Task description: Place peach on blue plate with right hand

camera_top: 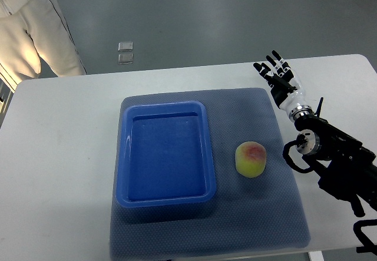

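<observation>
Mat (259, 214) low-frame; peach (251, 159) centre-right, prob. light, soft, bruisable: cup its sides. Right hand (279, 78) upper right, fingers spread, empty.

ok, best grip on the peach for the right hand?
Wrap the peach around its round middle, coming from above and its right, probably. It sits free on the mat, the blue plate to its left, and the open right hand is on its right.

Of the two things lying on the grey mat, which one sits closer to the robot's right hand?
The peach. It lies on the mat's right part, beside the blue plate and between it and the open right hand.
</observation>
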